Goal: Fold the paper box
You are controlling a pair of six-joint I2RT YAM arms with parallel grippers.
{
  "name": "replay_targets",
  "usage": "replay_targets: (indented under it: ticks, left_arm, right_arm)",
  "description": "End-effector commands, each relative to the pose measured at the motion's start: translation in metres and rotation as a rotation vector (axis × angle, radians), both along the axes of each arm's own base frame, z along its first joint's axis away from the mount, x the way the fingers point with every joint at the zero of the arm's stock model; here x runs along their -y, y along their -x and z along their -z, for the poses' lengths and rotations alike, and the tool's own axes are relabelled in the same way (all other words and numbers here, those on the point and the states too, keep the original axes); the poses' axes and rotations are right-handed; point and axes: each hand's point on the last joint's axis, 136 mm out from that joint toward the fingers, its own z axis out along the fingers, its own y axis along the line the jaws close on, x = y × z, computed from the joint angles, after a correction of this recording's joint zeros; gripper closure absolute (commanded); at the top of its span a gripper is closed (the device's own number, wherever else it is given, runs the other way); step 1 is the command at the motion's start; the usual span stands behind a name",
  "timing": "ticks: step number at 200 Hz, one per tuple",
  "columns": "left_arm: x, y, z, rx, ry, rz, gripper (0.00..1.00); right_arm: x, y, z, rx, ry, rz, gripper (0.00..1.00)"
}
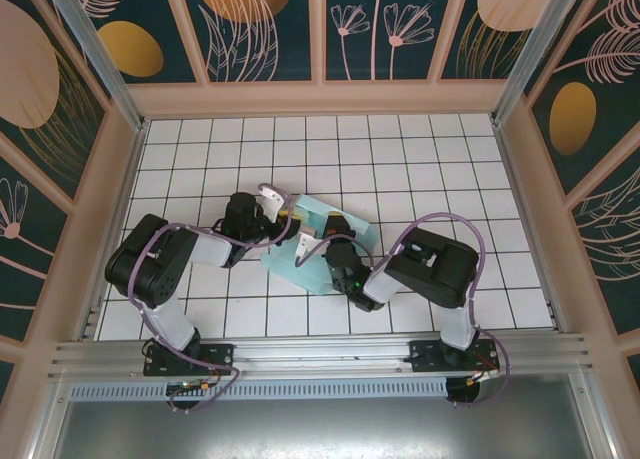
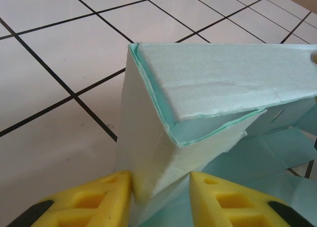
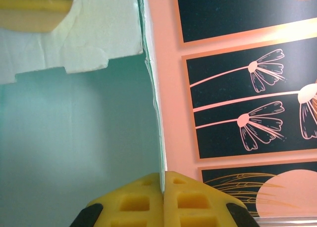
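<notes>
Since both arms lay across the middle of the white tiled table (image 1: 450, 159), which was ringed by floral-panelled walls (image 1: 260, 29), the paper box (image 1: 312, 274) resting there between the two wrists was only partly seen from above. Its outline was broken by the wrists, and its fold state could not be read in that view.

By the left wrist camera, one raised, double-layered corner of the box was noted, its far end cut off at the frame edge. The left gripper (image 2: 161, 187) was set astride that corner with its jaws partly spread. Whether the card was actually being pressed could not be told.

The right gripper (image 3: 163, 182) was recorded with jaws pressed together, pinching an upright wall of the box seen edge-on. A yellow shape (image 3: 34, 12), cropped at the upper left of that view, was not identified.
</notes>
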Motion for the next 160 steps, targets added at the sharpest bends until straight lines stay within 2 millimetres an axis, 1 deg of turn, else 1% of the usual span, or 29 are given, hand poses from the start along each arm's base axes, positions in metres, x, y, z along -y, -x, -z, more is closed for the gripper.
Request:
replay_targets:
  ticks: [1,14,30,50,66,83,121,133,135,140,160]
  left_arm:
    - [0.008,-0.004,-0.006,0.035,0.014,0.013,0.66]
    - [0.009,-0.004,-0.006,0.033,0.016,0.017,0.74]
    - [0.012,-0.002,-0.006,0.03,0.03,0.035,0.76]
    - [0.016,0.0,-0.011,0.032,0.067,0.049,0.74]
    - [0.02,0.0,-0.01,0.037,0.061,0.052,0.71]
    - [0.023,-0.001,-0.007,0.041,0.035,0.052,0.71]
    - [0.024,-0.002,-0.005,0.04,0.034,0.045,0.81]
    - [0.025,-0.002,-0.005,0.038,0.037,0.045,0.87]
    - [0.025,-0.001,-0.004,0.037,0.037,0.046,0.91]
    - [0.025,-0.001,-0.005,0.037,0.038,0.046,0.94]
    - [0.024,-0.001,-0.004,0.042,0.038,0.042,0.97]
  right_arm:
    - [-0.014,0.007,0.003,-0.034,-0.04,-0.052,1.0]
    - [-0.015,0.007,0.002,-0.037,-0.045,-0.053,1.0]
    - [-0.016,0.008,0.004,-0.047,-0.043,-0.056,1.0]
    - [-0.019,0.009,0.009,-0.074,-0.04,-0.063,1.0]
    - [-0.021,0.011,0.015,-0.108,-0.044,-0.069,1.0]
    - [-0.022,0.012,0.017,-0.124,-0.046,-0.069,1.0]
    - [-0.022,0.013,0.018,-0.129,-0.044,-0.072,1.0]
    - [-0.022,0.013,0.019,-0.131,-0.042,-0.071,1.0]
    - [-0.022,0.013,0.019,-0.131,-0.042,-0.07,1.0]
    - [-0.022,0.013,0.019,-0.132,-0.042,-0.07,1.0]
    - [-0.022,0.014,0.019,-0.136,-0.048,-0.069,1.0]
